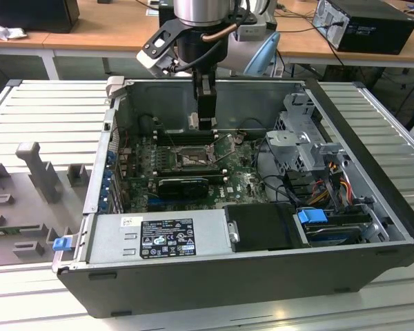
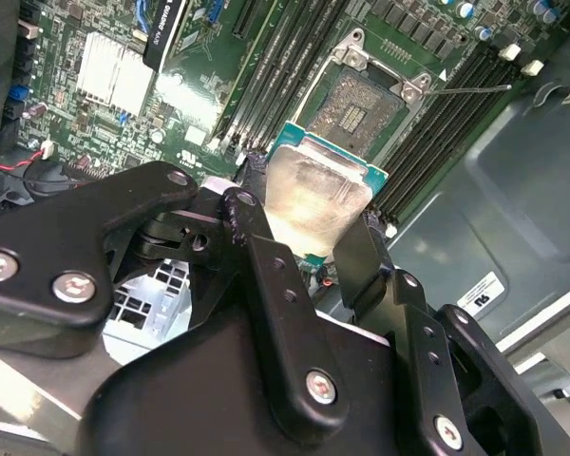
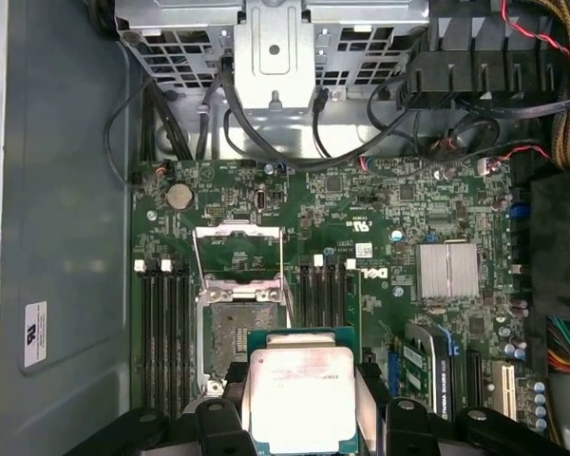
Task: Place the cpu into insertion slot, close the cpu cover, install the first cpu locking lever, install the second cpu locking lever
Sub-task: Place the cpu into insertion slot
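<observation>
Open computer case [image 1: 228, 283] — power supply [image 1: 159, 238], heatsink [image 3: 446, 271], drive cage [image 3: 271, 43].

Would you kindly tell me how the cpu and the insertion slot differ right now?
The cpu is clamped in the gripper, off the green board; the insertion slot sits fixed in that board, empty. The cpu shows a pale, smooth metal face; the insertion slot has a dark centre of fine contacts. Both are square and alike in size.
</observation>
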Tool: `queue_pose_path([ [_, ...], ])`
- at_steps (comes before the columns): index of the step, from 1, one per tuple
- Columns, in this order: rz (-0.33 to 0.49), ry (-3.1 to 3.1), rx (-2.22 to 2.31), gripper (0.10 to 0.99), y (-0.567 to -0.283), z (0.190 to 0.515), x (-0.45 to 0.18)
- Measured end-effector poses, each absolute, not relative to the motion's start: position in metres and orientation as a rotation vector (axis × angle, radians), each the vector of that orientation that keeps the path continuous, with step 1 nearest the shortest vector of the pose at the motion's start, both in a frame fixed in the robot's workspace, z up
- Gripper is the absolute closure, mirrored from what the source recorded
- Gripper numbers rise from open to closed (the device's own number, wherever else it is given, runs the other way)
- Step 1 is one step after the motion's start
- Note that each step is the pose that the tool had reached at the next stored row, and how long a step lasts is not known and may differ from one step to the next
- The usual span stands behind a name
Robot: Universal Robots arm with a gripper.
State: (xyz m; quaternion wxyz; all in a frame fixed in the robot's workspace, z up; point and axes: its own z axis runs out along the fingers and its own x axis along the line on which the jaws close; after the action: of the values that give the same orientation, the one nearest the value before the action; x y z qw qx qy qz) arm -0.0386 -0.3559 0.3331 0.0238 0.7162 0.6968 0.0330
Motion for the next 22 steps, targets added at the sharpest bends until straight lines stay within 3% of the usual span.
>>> queue_pose_path([
  [22,0.105,2.153,2.209,0.557,-0.356,0.315,-0.039],
])
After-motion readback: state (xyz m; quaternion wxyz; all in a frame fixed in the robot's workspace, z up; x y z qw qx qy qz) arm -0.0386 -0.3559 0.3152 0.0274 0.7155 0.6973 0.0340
